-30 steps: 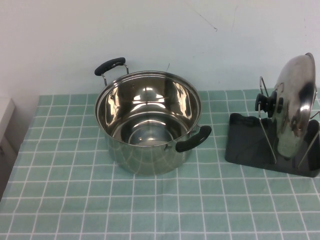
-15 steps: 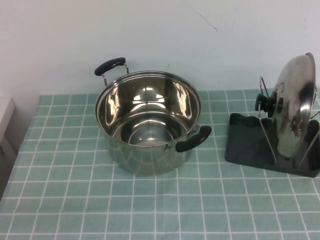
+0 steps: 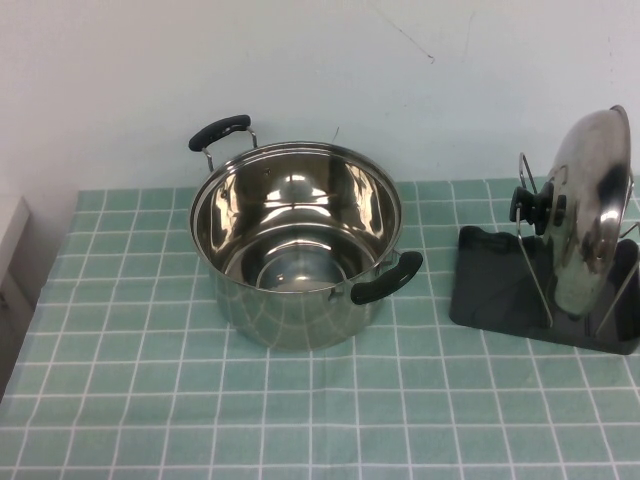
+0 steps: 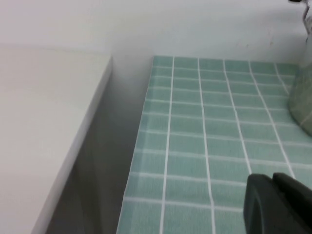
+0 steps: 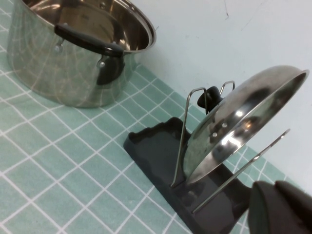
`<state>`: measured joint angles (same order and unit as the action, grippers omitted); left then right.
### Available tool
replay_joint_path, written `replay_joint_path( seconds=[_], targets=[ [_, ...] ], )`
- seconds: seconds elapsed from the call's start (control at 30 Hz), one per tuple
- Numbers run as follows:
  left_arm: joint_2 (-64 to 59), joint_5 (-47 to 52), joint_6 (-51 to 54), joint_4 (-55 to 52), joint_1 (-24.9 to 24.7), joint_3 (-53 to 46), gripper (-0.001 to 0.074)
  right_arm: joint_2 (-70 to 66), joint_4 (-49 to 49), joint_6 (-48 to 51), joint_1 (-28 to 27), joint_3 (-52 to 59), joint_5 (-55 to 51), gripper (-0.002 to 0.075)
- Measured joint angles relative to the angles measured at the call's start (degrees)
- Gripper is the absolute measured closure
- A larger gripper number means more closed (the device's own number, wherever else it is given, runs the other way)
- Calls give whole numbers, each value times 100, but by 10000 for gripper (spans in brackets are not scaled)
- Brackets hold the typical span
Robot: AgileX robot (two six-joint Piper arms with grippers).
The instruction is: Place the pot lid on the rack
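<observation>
The shiny steel pot lid (image 3: 592,205) stands on edge in the wire loops of the dark grey rack (image 3: 495,290) at the right of the table, its black knob (image 3: 535,206) facing the pot. In the right wrist view the lid (image 5: 239,122) leans between the wires over the rack tray (image 5: 153,148). My right gripper (image 5: 276,191) is shut and empty, close beside the rack and clear of the lid. My left gripper (image 4: 272,179) is shut and empty over the table's left edge. Neither gripper shows in the high view.
A deep steel pot (image 3: 295,245) with two black handles stands open at the table's middle, also in the right wrist view (image 5: 73,48). A green checked cloth (image 3: 150,400) covers the table. A white surface (image 4: 44,122) lies beyond the table's left edge.
</observation>
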<state>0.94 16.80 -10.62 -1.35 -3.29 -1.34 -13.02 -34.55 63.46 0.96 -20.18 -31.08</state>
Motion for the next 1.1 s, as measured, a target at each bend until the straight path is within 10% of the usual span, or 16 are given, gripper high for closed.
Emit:
replay_joint_path(
  seconds=[1.1],
  targets=[
    [0,266,10,-120,-620,10,737,0,0,0,0,0,0,727]
  ],
)
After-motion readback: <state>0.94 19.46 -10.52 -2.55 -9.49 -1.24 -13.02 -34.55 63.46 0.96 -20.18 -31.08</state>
